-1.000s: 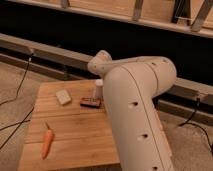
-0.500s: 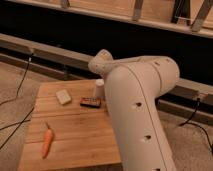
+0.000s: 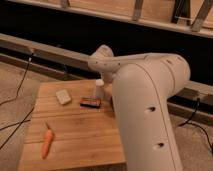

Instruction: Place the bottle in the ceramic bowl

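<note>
Nothing on the table [image 3: 75, 135] is shifting since the earlier frames; only the arm [image 3: 145, 110] is swinging slightly. The gripper is hiding behind the arm on the right, so its position is unclear, jaws apparently spread. The bottle [image 3: 99, 89] is standing far-centre. The bowl is out of sight. Approaching well means descending squarely over the bottle.
</note>
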### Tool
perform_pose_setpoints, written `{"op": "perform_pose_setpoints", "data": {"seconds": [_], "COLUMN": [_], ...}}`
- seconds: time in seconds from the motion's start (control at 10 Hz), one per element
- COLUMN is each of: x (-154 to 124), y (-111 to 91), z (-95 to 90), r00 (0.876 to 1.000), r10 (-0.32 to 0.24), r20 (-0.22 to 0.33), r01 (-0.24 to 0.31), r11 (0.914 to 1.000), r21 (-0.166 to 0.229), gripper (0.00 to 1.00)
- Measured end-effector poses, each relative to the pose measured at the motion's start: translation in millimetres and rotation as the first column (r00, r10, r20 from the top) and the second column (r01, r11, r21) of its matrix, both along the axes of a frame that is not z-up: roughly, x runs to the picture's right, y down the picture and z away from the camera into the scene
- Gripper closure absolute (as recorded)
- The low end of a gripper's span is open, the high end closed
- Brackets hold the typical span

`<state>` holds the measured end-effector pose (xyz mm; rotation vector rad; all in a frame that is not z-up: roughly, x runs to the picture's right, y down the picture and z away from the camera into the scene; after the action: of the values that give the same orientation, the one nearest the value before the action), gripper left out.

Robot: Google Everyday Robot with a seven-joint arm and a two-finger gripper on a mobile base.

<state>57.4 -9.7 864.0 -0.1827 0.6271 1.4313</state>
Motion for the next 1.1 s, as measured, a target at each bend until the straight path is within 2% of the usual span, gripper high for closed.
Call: {"op": "perform_pose_setpoints", "data": {"seconds": [0.2, 0.4, 0.8, 0.9, 1.1], "x": [-26.8, -53.5, -95.6, -105.7, -113.4], "y": [-3.4, -3.7, 2.0, 3.3, 6.8], "z": [-19.1, -39.4, -79.4, -90.1, -97.1], "r00": [0.996, 0.986, 0.955, 0.943, 0.935], "r10": [-0.042, -0.076, -0.125, -0.127, -0.117], "r20": [0.076, 0.146, 0.27, 0.306, 0.336], "r01": [0.042, 0.074, 0.122, 0.124, 0.117], "r11": [0.9991, 0.9971, 0.9921, 0.9918, 0.9929], "r21": [0.012, 0.019, 0.028, 0.03, 0.021], "gripper": [0.2, 0.2, 0.2, 0.2, 0.2]}}
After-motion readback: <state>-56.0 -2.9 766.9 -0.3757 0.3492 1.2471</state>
